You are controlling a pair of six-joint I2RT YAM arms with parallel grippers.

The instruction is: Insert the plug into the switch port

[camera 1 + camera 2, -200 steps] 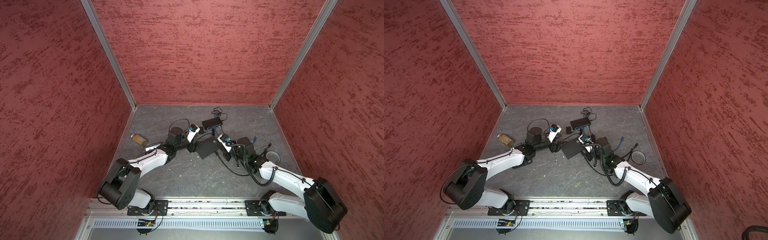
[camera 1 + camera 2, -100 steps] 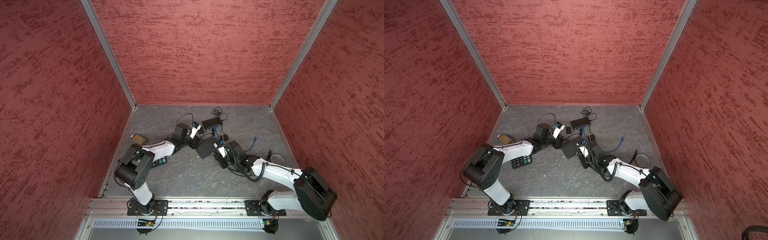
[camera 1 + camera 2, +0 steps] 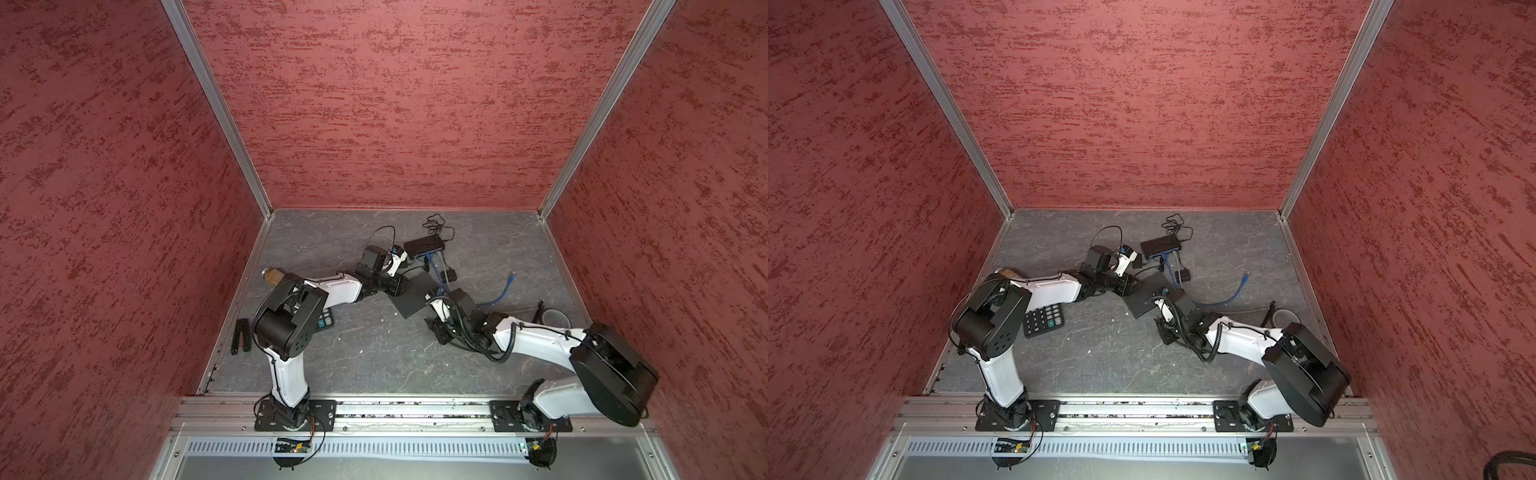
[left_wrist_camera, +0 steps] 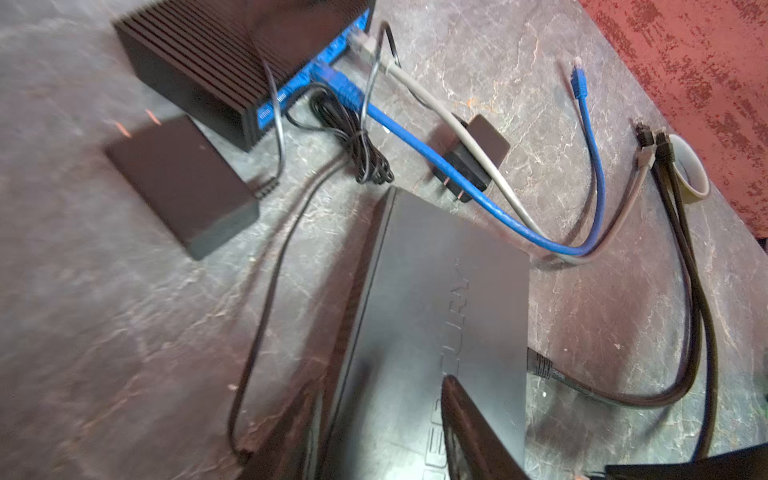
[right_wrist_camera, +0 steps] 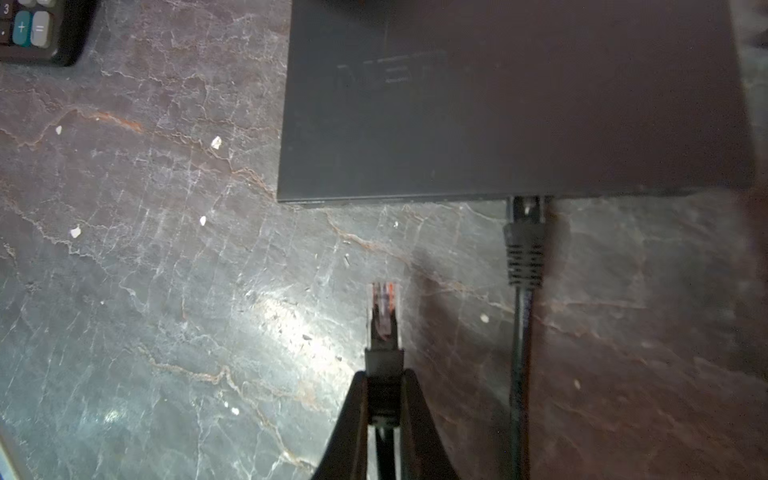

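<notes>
- The right gripper (image 5: 384, 399) is clamped on the black boot of the RJ45 plug (image 5: 384, 309). The left gripper (image 4: 380, 380) straddles the switch (image 4: 440, 270); I cannot tell whether it touches.
- The plug hangs short of the switch's port face, beside 1 seated cable (image 5: 524, 245).
- Risk: its nose may strike the housing and shove the switch.
- Its long axis is square to that face, nose pointing far-left.

A flat switch (image 3: 409, 294) lies near the middle of the bench (image 3: 374, 361), with a ribbed switch (image 3: 424, 246) behind it toward the far edge and a wall adapter (image 3: 449, 274) between the two. A calculator (image 3: 1043, 320) sits toward the left edge and a tape roll (image 3: 555, 319) close to the right edge. The plug (image 5: 384, 307), in the right pincer (image 5: 384, 378), is just short of the flat switch's side facing the near right corner, beside a cable (image 5: 524, 249) already seated in that side.
</notes>
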